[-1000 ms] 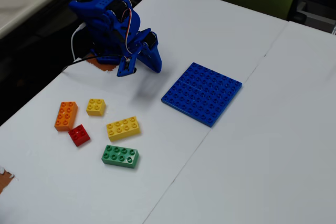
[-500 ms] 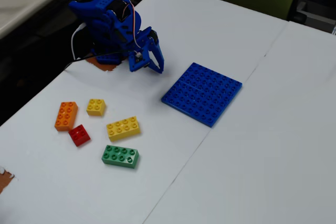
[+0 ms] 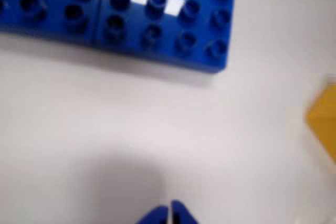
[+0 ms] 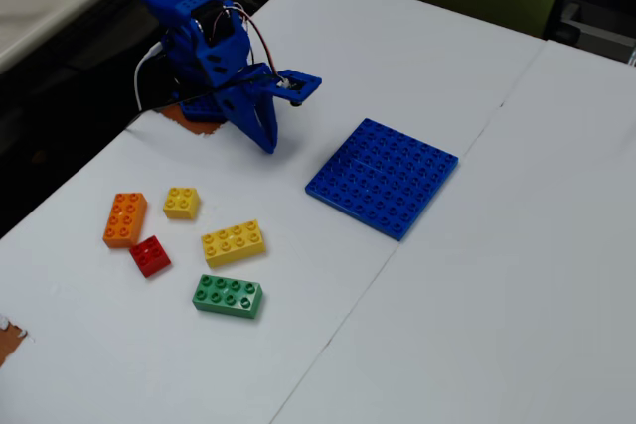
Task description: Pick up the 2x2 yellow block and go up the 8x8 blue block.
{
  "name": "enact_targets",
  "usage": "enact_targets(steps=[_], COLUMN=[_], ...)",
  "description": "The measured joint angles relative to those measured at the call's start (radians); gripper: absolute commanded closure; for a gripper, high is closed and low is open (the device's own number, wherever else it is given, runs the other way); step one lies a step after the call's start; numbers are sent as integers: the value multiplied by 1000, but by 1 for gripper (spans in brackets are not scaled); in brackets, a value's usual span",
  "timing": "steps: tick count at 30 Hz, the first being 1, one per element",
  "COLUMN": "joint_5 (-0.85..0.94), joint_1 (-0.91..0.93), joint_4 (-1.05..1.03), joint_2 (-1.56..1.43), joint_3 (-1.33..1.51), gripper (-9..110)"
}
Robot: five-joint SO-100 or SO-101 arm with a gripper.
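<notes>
The 2x2 yellow block (image 4: pixel 182 203) lies on the white table at the left of the fixed view, among other bricks. At the centre right lies the 8x8 blue block (image 4: pixel 383 177), flat on the table; in the wrist view its studded edge (image 3: pixel 157 19) fills the top. My blue gripper (image 4: pixel 267 144) points down at the table near the arm's base, well apart from both. Its fingertips (image 3: pixel 169 216) touch, with only a thin slit between them and nothing held. A yellow corner (image 3: pixel 324 125) shows at the wrist view's right edge; I cannot tell which brick it belongs to.
Round the small yellow block lie an orange brick (image 4: pixel 124 218), a red brick (image 4: pixel 150 255), a long yellow brick (image 4: pixel 233 242) and a green brick (image 4: pixel 228 296). A seam (image 4: pixel 397 245) runs between two table tops. The table's left edge is near the arm's base.
The gripper has turned about a quarter turn at the wrist, stayed near the same spot and now points down at the table. No brick has moved.
</notes>
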State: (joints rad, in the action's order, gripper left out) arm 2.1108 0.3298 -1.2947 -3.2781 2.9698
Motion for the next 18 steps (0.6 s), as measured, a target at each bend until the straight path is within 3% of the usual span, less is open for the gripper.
enact_targets(steps=[8,12,18], joint_5=[281,520,900], joint_1=[196,319,534], joint_4=[-207,-314,-268], joint_2=[179,382,670], joint_3=[-351,-572,-730], gripper=[89,81,76])
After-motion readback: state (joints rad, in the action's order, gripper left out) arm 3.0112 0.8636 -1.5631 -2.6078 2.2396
